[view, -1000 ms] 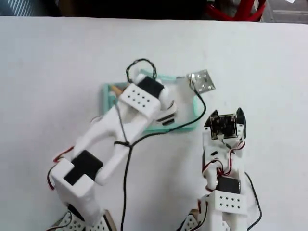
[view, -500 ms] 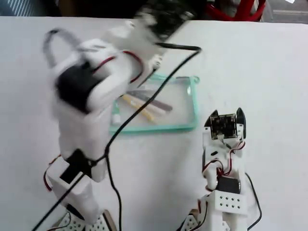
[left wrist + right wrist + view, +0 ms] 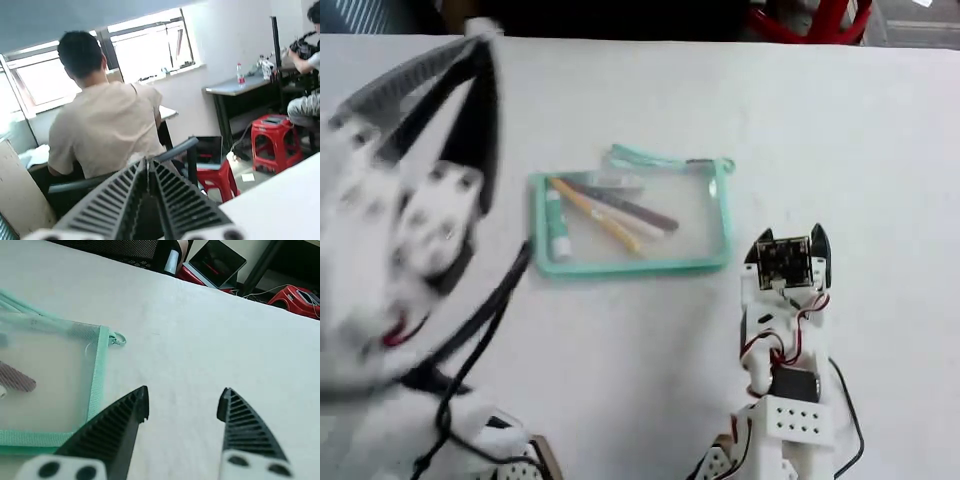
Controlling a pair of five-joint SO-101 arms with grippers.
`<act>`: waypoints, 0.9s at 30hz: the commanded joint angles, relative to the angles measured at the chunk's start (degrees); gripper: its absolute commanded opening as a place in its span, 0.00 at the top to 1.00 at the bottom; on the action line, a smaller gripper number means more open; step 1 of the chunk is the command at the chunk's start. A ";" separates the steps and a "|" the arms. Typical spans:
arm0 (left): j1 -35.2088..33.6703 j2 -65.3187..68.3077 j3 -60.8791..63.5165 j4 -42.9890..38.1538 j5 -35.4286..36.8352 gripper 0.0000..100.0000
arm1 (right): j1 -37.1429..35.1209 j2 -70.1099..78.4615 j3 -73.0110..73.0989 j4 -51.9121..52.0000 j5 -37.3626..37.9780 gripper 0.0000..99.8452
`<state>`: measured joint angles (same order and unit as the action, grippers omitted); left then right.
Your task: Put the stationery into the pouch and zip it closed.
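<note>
Clenched and empty, the left gripper (image 3: 148,162) has swung up and off to the left, clear of the pouch (image 3: 705,225), stationery (image 3: 610,212) lying inside it mid-table; right gripper (image 3: 185,392) hasn't budged, jaws apart just beside the pouch; white table (image 3: 860,120), red stools (image 3: 272,140) behind

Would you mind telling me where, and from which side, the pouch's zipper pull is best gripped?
Probably by the small ring of the zipper pull, which sticks out past the pouch at its far right corner and lies flat on the table. The open right gripper sits nearest, so come from the right, tilted steeply, straddling the ring.
</note>
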<state>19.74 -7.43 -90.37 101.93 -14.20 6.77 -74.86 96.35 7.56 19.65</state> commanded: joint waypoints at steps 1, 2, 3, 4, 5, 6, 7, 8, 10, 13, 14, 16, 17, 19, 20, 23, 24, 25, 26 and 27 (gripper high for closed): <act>-0.84 -9.71 0.53 0.53 -0.09 0.97 | 0.22 -0.22 0.79 -0.66 0.62 0.78; -2.07 -11.47 0.62 0.53 -0.09 0.97 | 0.22 -0.22 0.79 -0.57 0.62 0.78; -4.18 -12.88 0.62 0.53 -0.09 0.97 | 0.22 -0.22 0.79 0.04 0.62 0.78; -6.99 -14.29 0.70 0.62 -0.09 0.97 | 0.22 -0.57 0.79 0.84 0.62 0.78; -10.07 -15.52 0.70 0.62 -0.09 0.97 | 0.22 -0.66 0.79 1.27 0.62 0.78; -13.58 -16.40 0.70 0.62 -0.09 0.97 | 0.22 -0.66 0.79 1.45 0.62 0.78; -17.10 -17.10 0.70 0.62 -0.09 0.97 | 0.31 -0.66 0.79 1.80 0.62 0.78; -20.35 -17.71 0.70 0.62 -0.09 0.97 | 0.40 -0.66 0.79 1.80 0.62 0.78; -25.27 -18.68 0.70 0.62 0.26 0.97 | 0.40 -0.57 0.79 1.80 0.62 0.78; -28.18 -19.91 0.70 0.70 0.26 0.97 | 0.40 -0.48 0.79 1.80 0.62 0.78; -28.00 -20.53 0.70 0.70 0.35 0.97 | 0.40 -0.48 0.79 1.80 0.62 0.78; -28.00 -21.85 0.70 0.70 0.35 0.97 | 0.40 -0.40 0.79 1.80 0.62 0.78; -28.00 -22.81 0.70 0.70 0.35 0.97 | 0.40 -0.40 0.79 1.80 0.62 0.78; -28.00 -24.75 0.70 0.70 0.35 0.97 | 0.40 -0.31 0.79 1.80 0.62 0.78; -28.00 -25.80 0.70 0.70 0.35 0.97 | 0.40 -0.31 0.79 1.80 0.62 0.78; -28.00 -29.93 0.70 0.70 0.35 0.97 | 0.40 -0.31 0.79 1.80 0.62 0.78; -28.00 -31.60 0.70 0.70 0.35 0.97 | 0.31 -0.31 0.79 1.80 0.62 0.78; -28.00 -33.45 0.70 0.62 0.35 0.97 | 0.31 -0.22 0.79 1.80 0.62 0.78; -28.00 -35.30 0.70 0.62 0.35 0.97 | 0.31 -0.22 0.79 1.80 0.62 0.78; -28.09 -37.23 0.70 0.62 0.35 0.97 | 0.31 -0.22 0.79 1.80 0.62 0.78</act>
<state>-8.04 -39.69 -90.73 102.46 -14.20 6.77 -74.86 96.35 9.23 19.65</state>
